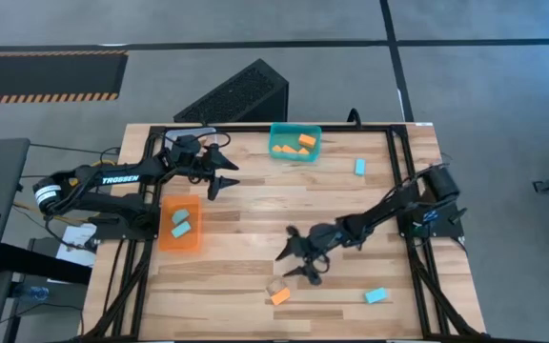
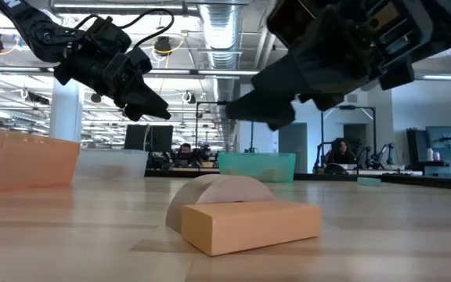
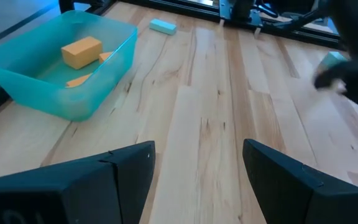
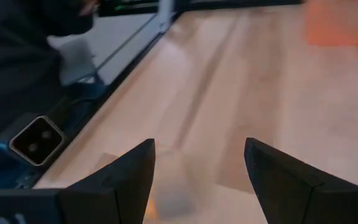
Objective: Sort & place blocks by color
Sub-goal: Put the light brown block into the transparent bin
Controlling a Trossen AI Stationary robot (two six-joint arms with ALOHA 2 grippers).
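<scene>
An orange block [image 1: 280, 297] lies flat near the table's near edge, with a tan half-round piece [image 1: 273, 286] touching it; in the low view the orange block [image 2: 249, 224] is in front of the tan piece [image 2: 221, 194]. Teal blocks lie loose at the right [image 1: 359, 167] and near right [image 1: 376, 296]. My right gripper [image 1: 294, 267] hovers open just beyond the orange block, with the blurred tan piece [image 4: 166, 186] between its fingers and not touching them. My left gripper [image 1: 223, 177] hangs open above the table's left part, between the two bins.
A teal bin [image 1: 295, 143] at the far edge holds orange blocks [image 3: 81, 51]. An orange bin [image 1: 180, 226] on the left holds two teal blocks. The low view shows a clear bin [image 2: 112, 163] far off. A black frame [image 1: 403, 191] borders the tabletop; bare wood lies in the middle.
</scene>
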